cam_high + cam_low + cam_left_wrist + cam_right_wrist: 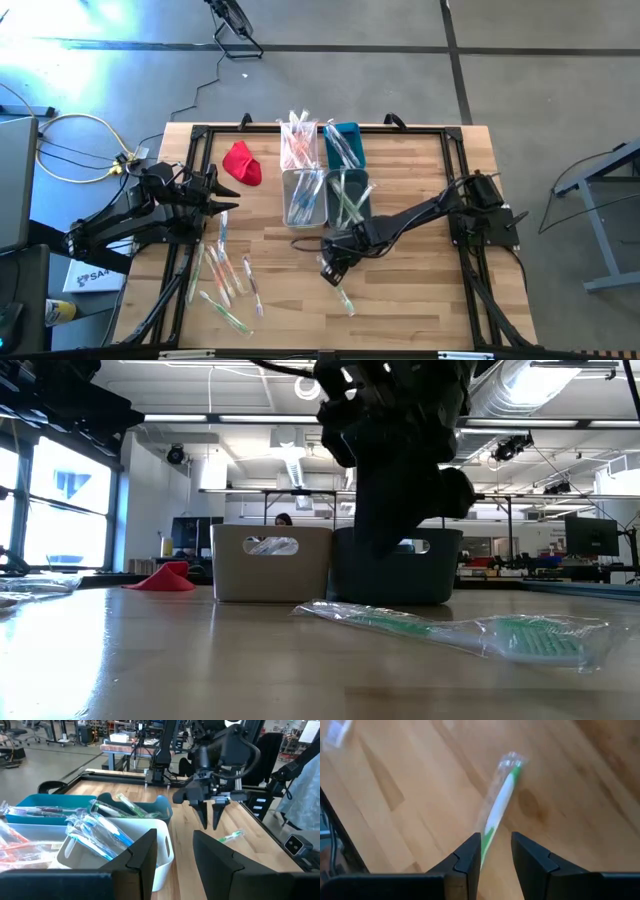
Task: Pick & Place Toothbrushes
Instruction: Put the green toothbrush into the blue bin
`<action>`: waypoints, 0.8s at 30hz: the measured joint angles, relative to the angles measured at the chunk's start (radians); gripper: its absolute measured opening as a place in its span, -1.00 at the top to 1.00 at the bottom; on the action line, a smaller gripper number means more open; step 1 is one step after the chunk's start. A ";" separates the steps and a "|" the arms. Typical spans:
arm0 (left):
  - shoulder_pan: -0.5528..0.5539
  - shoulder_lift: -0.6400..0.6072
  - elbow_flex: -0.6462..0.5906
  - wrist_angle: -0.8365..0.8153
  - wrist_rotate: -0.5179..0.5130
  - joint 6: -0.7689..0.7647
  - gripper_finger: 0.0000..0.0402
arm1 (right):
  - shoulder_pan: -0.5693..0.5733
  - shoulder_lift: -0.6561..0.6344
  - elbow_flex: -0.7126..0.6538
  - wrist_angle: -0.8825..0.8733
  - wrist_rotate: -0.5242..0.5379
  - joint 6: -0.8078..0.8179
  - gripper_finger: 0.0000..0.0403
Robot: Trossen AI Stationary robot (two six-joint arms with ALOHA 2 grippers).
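Note:
A green-and-white toothbrush (pixel 499 802) in a clear wrapper lies flat on the wooden table (pixel 420 300), also seen in the high view (pixel 345 298) and the low view (pixel 450 628). My right gripper (pixel 496 851) hangs just above one end of it, pointing steeply down, open by a narrow gap with nothing between the fingers; it shows mid-table in the high view (pixel 330 272). Several more wrapped toothbrushes (pixel 225 280) lie loose at the near left. My left gripper (pixel 177 852) waits open at the table's left (pixel 215 195), held level.
Four small bins stand mid-table: a white one with orange brushes (pixel 298 145), a teal one (pixel 345 143), a grey one with blue brushes (pixel 303 196) and a dark one with green brushes (pixel 348 195). A red cloth (pixel 243 163) lies left of them.

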 joint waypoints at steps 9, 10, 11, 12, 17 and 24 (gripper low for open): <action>0.000 0.000 0.000 0.000 0.000 -0.008 0.38 | 0.063 0.009 0.061 0.050 0.104 0.005 0.50; 0.000 0.000 0.000 0.000 0.001 -0.014 0.38 | 0.066 0.017 0.082 0.045 0.109 -0.005 0.50; 0.000 0.000 0.000 0.000 0.001 -0.020 0.38 | 0.071 0.028 0.103 0.036 0.117 -0.017 0.50; 0.000 0.000 0.000 0.000 0.001 -0.022 0.38 | 0.075 0.042 0.125 0.028 0.127 -0.028 0.50; 0.000 0.000 0.000 0.000 0.001 -0.022 0.38 | 0.079 0.097 0.232 -0.086 0.135 -0.041 0.50; 0.000 0.000 0.000 0.000 0.001 -0.022 0.38 | 0.065 0.131 0.238 -0.191 0.104 0.033 0.50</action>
